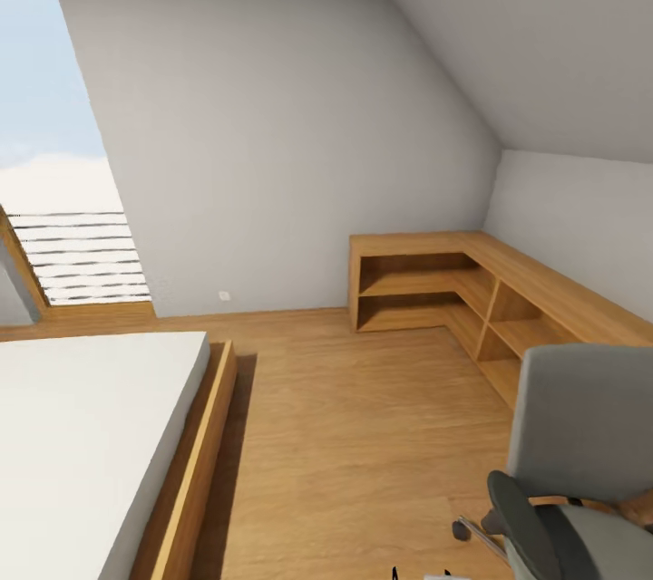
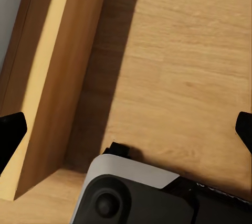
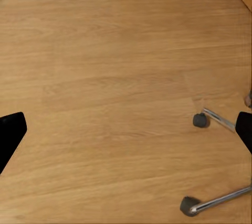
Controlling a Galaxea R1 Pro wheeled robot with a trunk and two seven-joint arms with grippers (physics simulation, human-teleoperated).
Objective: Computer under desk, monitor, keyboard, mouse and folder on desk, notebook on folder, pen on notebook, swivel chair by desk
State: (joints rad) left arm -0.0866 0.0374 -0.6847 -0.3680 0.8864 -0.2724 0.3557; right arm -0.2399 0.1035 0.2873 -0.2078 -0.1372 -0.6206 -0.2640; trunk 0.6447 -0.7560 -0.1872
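Attic bedroom with the grey swivel chair near the right pincer, both pincers spread and empty over the floor.

The left pincer (image 2: 126, 129) hangs spread with nothing between its 2 dark fingertips (image 2: 11, 132); beneath it lie the light wood plank floor (image 2: 184, 66) and the long wooden frame of the white-topped bed (image 2: 50, 77), just beside the robot's white and black base (image 2: 136, 195). The right pincer (image 3: 126, 129) is likewise spread and empty above bare floor; close by its one fingertip stand 2 chrome legs with dark castors of the grey-upholstered swivel chair (image 1: 580, 462). Beyond the chair, an L-shaped light wooden open shelf unit (image 1: 453, 281) fills the corner under the sloped ceiling, and a tall slanted window (image 1: 54, 154) rises above the bed.
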